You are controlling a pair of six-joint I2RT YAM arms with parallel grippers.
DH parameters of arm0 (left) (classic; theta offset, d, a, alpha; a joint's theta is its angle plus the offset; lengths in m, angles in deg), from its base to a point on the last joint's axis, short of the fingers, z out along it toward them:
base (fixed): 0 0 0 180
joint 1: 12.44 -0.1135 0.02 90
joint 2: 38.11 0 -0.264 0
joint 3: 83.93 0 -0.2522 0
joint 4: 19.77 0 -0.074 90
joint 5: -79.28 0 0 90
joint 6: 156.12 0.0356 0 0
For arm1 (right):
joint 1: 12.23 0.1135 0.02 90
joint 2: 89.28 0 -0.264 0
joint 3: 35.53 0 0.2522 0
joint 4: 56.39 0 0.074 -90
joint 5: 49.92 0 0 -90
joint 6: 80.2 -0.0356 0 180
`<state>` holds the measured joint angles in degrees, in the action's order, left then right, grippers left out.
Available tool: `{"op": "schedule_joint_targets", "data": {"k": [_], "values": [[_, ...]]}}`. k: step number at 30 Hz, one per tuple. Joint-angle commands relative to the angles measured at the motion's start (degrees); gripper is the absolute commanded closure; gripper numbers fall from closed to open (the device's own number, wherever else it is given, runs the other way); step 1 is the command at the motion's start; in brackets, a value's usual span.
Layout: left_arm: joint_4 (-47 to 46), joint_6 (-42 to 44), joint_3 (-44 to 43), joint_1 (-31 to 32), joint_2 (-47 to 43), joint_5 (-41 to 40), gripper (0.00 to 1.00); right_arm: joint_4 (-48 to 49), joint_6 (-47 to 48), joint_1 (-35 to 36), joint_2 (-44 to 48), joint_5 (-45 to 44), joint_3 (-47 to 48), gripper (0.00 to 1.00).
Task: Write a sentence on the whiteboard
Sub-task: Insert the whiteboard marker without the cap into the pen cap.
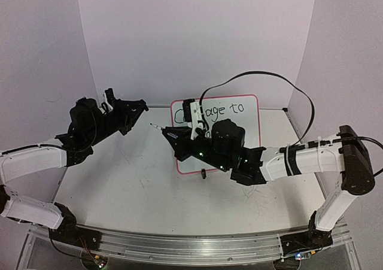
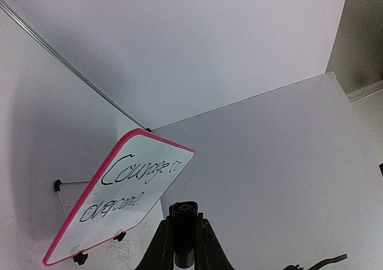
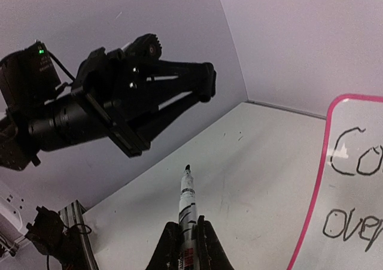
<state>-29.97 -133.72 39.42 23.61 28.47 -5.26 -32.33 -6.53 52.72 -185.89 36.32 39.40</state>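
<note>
The whiteboard with its pink frame stands tilted at the back middle of the table. It carries black handwriting, "Courage to overcome." in the left wrist view, where the whiteboard sits lower left. My right gripper reaches across the board's left part, shut on a white marker whose bare black tip points left, off the board. My right gripper clamps the marker's barrel. My left gripper hovers left of the board, shut on a black marker cap. The cap and the marker tip are apart.
A black cable loops above the right arm in front of the board. White walls close the table at the back and both sides. An aluminium rail runs along the near edge. A black clip foot sticks out under the board.
</note>
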Motion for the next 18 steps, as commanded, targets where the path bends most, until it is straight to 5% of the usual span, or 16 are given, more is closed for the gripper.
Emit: {"op": "schedule_joint_targets", "data": {"k": [1, 18], "values": [[-12.18, -4.11, 1.20, 0.23, 0.19, 2.56, 1.00, 1.50, 1.45, 0.00, -3.28, -5.56, 7.70, 1.00], [-15.41, -5.58, 2.66, 0.34, 1.34, 2.84, 1.00, 2.33, 5.73, 1.74, -5.43, -10.16, 11.59, 1.00]]}}
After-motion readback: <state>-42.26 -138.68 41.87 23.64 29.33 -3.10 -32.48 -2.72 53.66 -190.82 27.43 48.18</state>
